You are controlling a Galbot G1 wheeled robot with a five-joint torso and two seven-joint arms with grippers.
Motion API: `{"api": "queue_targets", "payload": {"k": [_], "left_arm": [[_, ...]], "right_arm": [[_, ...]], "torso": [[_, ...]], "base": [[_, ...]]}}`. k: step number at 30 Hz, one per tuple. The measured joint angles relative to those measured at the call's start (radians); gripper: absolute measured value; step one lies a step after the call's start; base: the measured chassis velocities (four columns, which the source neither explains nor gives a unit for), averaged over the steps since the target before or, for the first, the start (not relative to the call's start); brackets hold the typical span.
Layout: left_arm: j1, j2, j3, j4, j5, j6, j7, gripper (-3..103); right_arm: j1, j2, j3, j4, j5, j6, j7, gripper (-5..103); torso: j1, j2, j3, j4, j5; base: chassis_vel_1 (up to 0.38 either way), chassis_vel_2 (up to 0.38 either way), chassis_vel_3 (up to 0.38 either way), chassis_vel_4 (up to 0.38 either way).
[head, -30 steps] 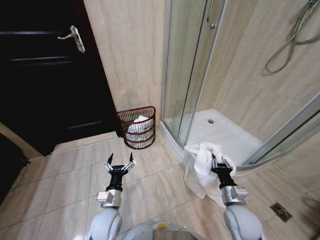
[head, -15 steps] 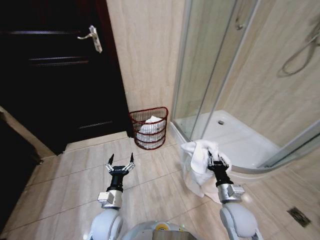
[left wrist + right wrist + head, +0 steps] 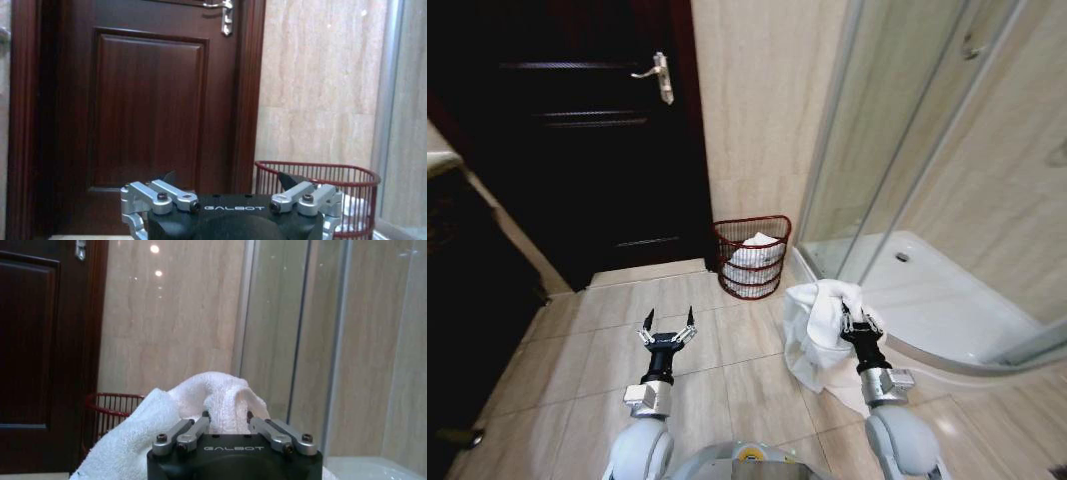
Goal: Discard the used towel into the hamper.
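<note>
A home bathroom: glass shower enclosure [image 3: 897, 150] with white tray [image 3: 947, 300] at right, beige wall tiles [image 3: 757, 110], dark wooden door [image 3: 587, 140] at left.

hamper [image 3: 753, 257] between door [image 3: 587, 130], shower [image 3: 927, 200]

Towel [image 3: 819, 322]: white terry cloth, soft and nubby, matt. Hamper [image 3: 752, 256]: dark reddish-brown open-weave wire, slightly glossy, with white cloth inside. Right hand [image 3: 856, 321] and left hand [image 3: 667, 327]: black matt bodies with brushed silver metal links and dark fingers. Door [image 3: 587, 130]: dark polished wood, metal lever handle. Floor [image 3: 727, 360] and wall: beige glossy tile. Shower enclosure [image 3: 897, 140]: clear glass, metal frame, smooth white tray.
</note>
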Motion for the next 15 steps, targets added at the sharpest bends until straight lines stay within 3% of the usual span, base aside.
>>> {"api": "queue_targets", "payload": {"k": [15], "left_arm": [[-0.001,-0.001,0.01,-0.005,0.009,0.008,-0.005,100]], "right_arm": [[-0.012,0.001,0.005,0.016,0.004,0.009,0.019,17]], "torso": [[0.015,0.052,0.038,0.0001,0.0]], "base": [[0.0,0.0,0.0,0.0]]}}
